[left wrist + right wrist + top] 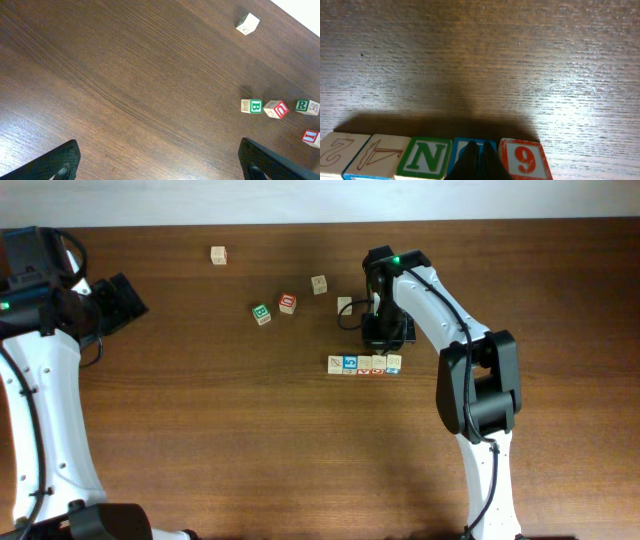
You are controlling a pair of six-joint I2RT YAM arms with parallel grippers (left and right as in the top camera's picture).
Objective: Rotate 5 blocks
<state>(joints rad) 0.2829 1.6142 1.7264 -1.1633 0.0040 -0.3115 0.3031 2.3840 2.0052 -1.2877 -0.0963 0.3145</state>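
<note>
Five blocks lie in a tight row (365, 364) in the middle of the table. The right wrist view shows them close up: a pale "2" block (337, 150), a pale block with thin red lines (376, 154), a green "N" block (425, 157), a blue-framed block (458, 148) and a red "9" block (524, 159). My right gripper (479, 150) is shut, with nothing between its fingers. Its tip stands over the blue-framed block and hides most of that face. Overhead, the right gripper (380, 345) sits just behind the row. My left gripper (162, 170) is open over bare wood at far left.
Loose blocks lie behind the row: one pale (218, 255), a green one (262, 314), a red one (288, 304), and two more pale ones (319, 284) (345, 305). The left wrist view shows a green "B" block (251, 106) and a green "R" block (306, 106).
</note>
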